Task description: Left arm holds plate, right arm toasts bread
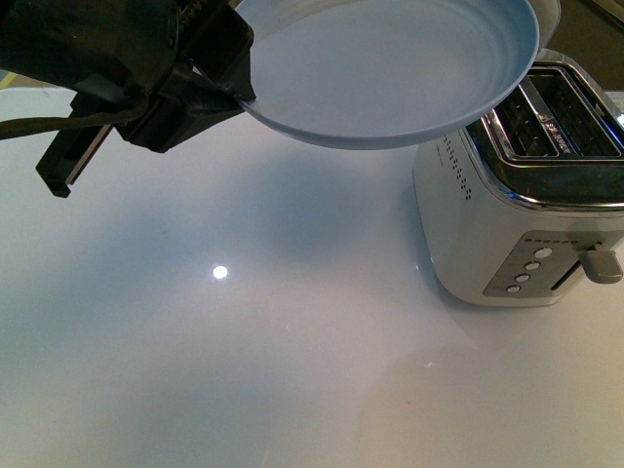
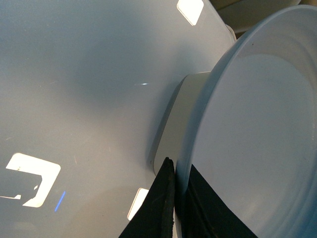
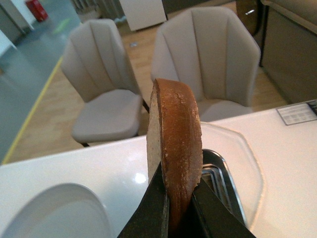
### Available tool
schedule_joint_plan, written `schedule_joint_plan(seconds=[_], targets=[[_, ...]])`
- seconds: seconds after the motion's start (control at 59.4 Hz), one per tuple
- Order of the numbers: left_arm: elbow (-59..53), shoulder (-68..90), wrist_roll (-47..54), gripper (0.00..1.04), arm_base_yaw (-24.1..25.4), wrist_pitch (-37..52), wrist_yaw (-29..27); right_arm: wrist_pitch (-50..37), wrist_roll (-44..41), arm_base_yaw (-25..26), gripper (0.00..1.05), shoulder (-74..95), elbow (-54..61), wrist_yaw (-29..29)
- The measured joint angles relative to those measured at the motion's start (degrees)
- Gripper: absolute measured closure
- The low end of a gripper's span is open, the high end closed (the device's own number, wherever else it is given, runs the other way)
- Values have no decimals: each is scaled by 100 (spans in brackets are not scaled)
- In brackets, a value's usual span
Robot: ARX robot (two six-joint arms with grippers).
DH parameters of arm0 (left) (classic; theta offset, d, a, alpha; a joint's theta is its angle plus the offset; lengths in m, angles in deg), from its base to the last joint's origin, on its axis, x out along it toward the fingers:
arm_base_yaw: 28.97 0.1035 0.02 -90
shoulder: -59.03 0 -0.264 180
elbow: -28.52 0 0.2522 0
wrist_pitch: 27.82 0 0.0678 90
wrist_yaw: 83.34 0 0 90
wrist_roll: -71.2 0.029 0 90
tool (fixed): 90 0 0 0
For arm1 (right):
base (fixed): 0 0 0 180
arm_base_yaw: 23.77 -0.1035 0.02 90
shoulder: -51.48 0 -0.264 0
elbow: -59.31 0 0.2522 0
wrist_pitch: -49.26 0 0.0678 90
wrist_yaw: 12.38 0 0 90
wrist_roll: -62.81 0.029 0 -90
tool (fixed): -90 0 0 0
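My left gripper (image 1: 229,83) is shut on the rim of the pale blue-grey plate (image 1: 390,68) and holds it in the air, tilted, beside the toaster. In the left wrist view the black fingers (image 2: 161,198) pinch the plate's rim (image 2: 257,129). My right gripper (image 3: 178,196) is shut on the bread (image 3: 176,134), a brown-crusted slice held upright on edge in the air. The right arm does not show in the front view. The plate shows empty; its edge also shows in the right wrist view (image 3: 59,213).
A white two-slot toaster (image 1: 526,210) with a chrome top, buttons and a side lever (image 1: 603,263) stands at the table's right. The white glossy table (image 1: 244,341) spreads to the left and front. Beige chairs (image 3: 208,59) stand beyond the table's far edge.
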Motion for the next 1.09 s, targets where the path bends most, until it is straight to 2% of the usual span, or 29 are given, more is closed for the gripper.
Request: schedule_joint_plan(seconds=[0.152,1.095], targets=[[0,0,2,102,-4,0,0,-70,-431,-109,102,431,260,-59],[-2,0,7,102,13,-17,7,-85,-581,-326,102,1978,-245,-227]])
